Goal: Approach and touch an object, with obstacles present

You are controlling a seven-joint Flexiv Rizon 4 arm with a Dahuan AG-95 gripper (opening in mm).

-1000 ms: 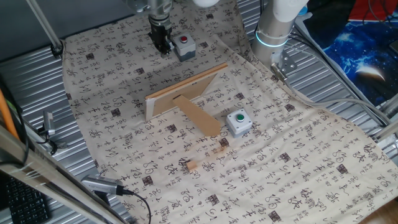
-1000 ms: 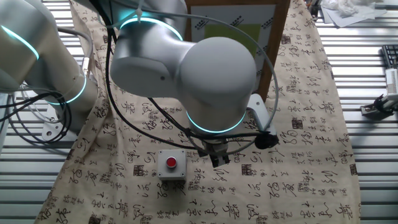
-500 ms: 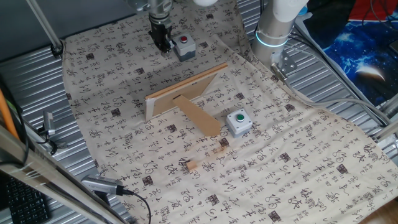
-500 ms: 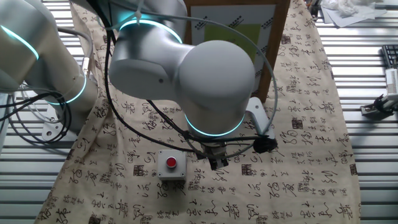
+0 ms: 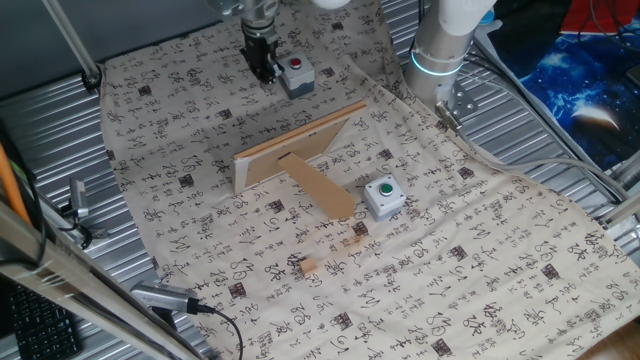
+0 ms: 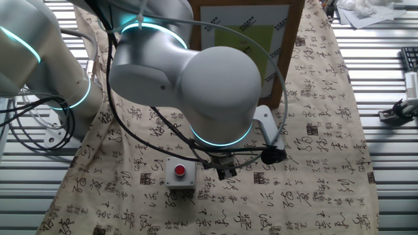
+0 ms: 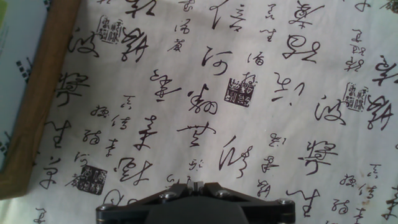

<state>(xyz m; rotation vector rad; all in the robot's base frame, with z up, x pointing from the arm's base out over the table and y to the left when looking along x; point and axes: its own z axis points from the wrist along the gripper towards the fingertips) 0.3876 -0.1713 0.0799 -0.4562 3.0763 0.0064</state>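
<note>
A grey box with a red button [image 5: 295, 72] stands at the far end of the patterned cloth, and it also shows in the other fixed view [image 6: 180, 172]. My gripper [image 5: 265, 70] hangs just left of this box, low over the cloth, fingers shut with nothing between them. In the other fixed view the gripper [image 6: 226, 173] is to the right of the box, apart from it. The hand view shows the shut gripper [image 7: 196, 184] over bare cloth. The obstacles, a tan wooden board [image 5: 298, 146] with its rounded prop leg [image 5: 322, 188], stand mid-table; the board's edge [image 7: 38, 93] is at the hand view's left.
A grey box with a green button [image 5: 383, 196] sits right of the prop leg. Two small wooden bits [image 5: 308, 266] lie on the cloth nearer the front. The arm's base [image 5: 440, 50] stands at the back right. Ribbed metal [image 5: 60, 140] surrounds the cloth.
The gripper has shifted only a touch, at the same height. Nothing else moved.
</note>
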